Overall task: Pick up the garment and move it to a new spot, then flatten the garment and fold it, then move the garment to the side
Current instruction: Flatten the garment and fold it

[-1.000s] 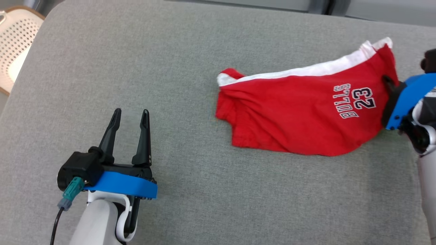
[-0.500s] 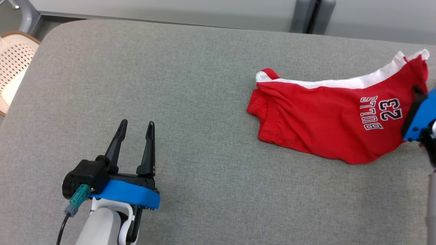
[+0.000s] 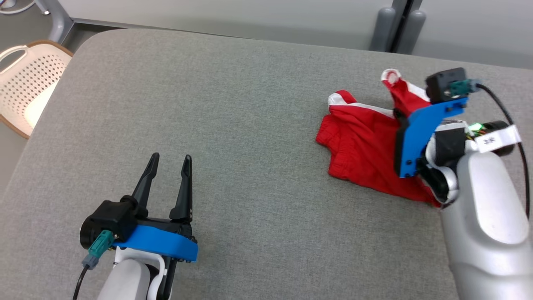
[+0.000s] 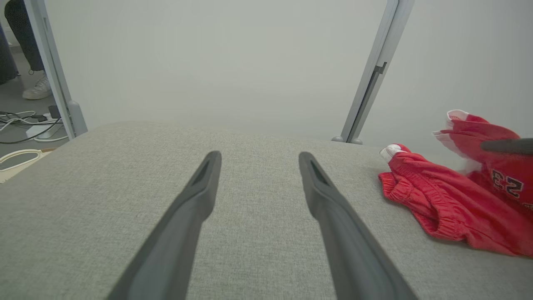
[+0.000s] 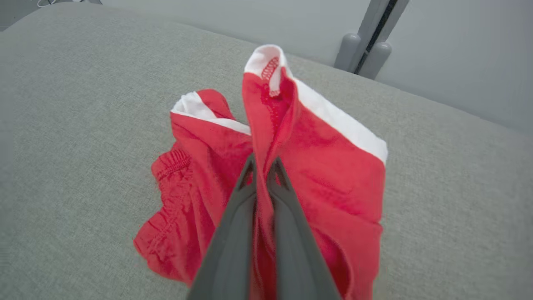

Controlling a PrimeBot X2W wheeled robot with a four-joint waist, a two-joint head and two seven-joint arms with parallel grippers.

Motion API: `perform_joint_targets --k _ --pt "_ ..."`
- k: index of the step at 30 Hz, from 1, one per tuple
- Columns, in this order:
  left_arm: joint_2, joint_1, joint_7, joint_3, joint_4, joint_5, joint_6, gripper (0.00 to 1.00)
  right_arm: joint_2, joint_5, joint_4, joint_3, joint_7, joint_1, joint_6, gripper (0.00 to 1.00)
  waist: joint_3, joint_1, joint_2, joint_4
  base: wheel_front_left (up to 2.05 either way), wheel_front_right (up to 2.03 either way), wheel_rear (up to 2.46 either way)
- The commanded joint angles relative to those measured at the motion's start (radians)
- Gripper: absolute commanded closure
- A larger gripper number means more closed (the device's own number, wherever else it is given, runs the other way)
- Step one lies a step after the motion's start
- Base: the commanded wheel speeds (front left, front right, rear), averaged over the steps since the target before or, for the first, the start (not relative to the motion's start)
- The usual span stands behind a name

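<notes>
Head view: the left hand (image 3: 171,157) sits at the lower left over bare grey table (image 3: 250,104), its two fingers spread with nothing between them. The garment (image 3: 362,141), red with white trim, lies bunched at the right side of the table, well apart from that hand. The right hand (image 3: 399,113) reaches over the garment from the near right. Its fingers are mostly hidden behind a blue bracket, and a red corner with a white hem stands up just past it. The rest of the cloth spreads on the table to the left of this hand and under it. A pale basket (image 3: 25,91) stands beyond the table's left edge.

Left wrist view: the left hand (image 4: 258,157) has its fingers wide apart above bare table (image 4: 104,175). The garment (image 4: 441,204) lies off to the right, clear of both fingers. Its elastic waistband is nearest, and a raised fold with a dark printed number sits at the frame's right edge.

Right wrist view: the right hand (image 5: 263,162) has its fingers pressed together, pinching a ridge of the garment (image 5: 333,175). The pinched fold rises beyond the fingertips to a white-edged corner. The remaining cloth hangs to either side and rests on the table (image 5: 83,104) on the left.
</notes>
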Motion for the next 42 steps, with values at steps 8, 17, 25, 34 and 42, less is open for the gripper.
perform_joint_targets --k 8,17,25,34,42 --pt "-0.018 -0.022 -0.004 -0.02 0.0 -0.003 -0.001 0.0 0.012 0.04 0.182 0.114 -0.061 -0.08 0.001 1.0 0.017 0.0 0.0 0.049 0.0 0.0 0.0" --pt "-0.021 -0.002 -0.004 -0.009 -0.001 -0.005 -0.001 0.0 0.012 0.126 0.307 0.209 -0.161 -0.138 0.001 0.0 0.022 0.0 0.0 0.057 0.0 0.0 0.0" --pt "-0.022 0.004 -0.004 0.004 -0.004 0.0 -0.001 0.0 0.012 0.328 0.289 0.231 -0.261 -0.175 0.001 0.0 0.011 0.0 0.0 0.04 0.0 0.0 0.0" --pt "0.002 0.017 -0.004 0.029 -0.013 0.003 -0.001 0.0 -0.021 0.203 0.195 0.077 -0.339 -0.095 0.001 0.0 -0.024 0.0 0.0 -0.011 0.0 0.0 0.0" --pt "0.013 0.019 -0.004 0.031 -0.013 0.006 -0.001 0.0 -0.034 0.074 0.154 -0.055 -0.374 0.046 0.001 0.0 -0.035 0.0 0.0 -0.031 0.0 0.0 0.0"
